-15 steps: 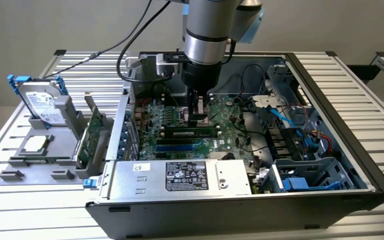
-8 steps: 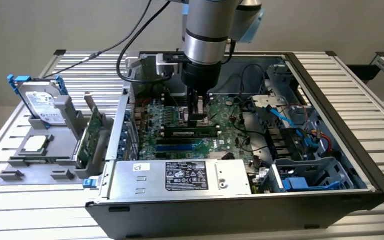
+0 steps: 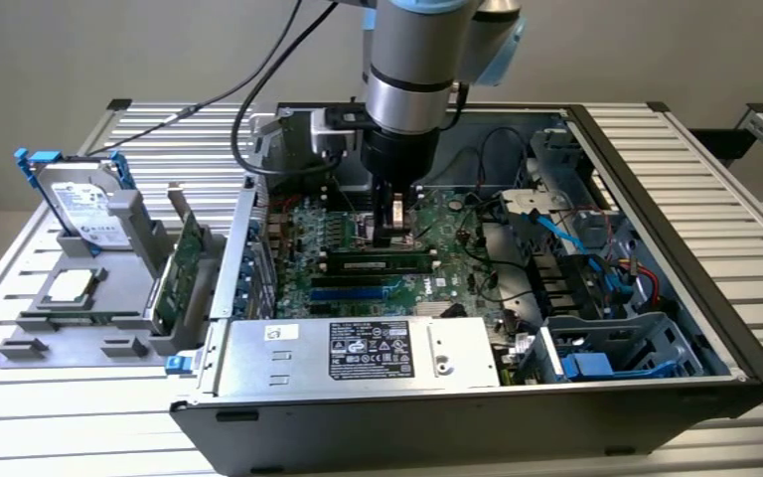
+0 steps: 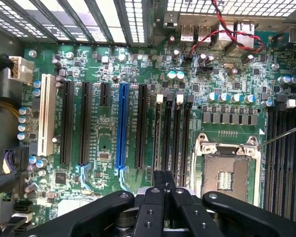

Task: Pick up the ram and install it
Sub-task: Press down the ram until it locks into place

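Note:
The ram [image 3: 379,263], a thin green stick with dark chips, stands on edge in a slot on the motherboard [image 3: 461,238] inside the open computer case. My gripper [image 3: 388,237] hangs straight down over its middle, with the tips just above its top edge; I cannot tell whether they touch. In the wrist view the gripper [image 4: 163,180] is shut, with nothing visible between its black fingers [image 4: 155,207]. It is over a group of narrow black slots [image 4: 172,133] beside the processor socket [image 4: 227,168].
A silver power supply [image 3: 355,353] fills the case's near side, and a blue-trimmed drive cage [image 3: 620,348] sits at the exterior view's right. Outside the case on the left, a grey holder [image 3: 83,298] carries a hard drive [image 3: 83,209] and a green expansion card [image 3: 186,263]. Cables cross near the socket.

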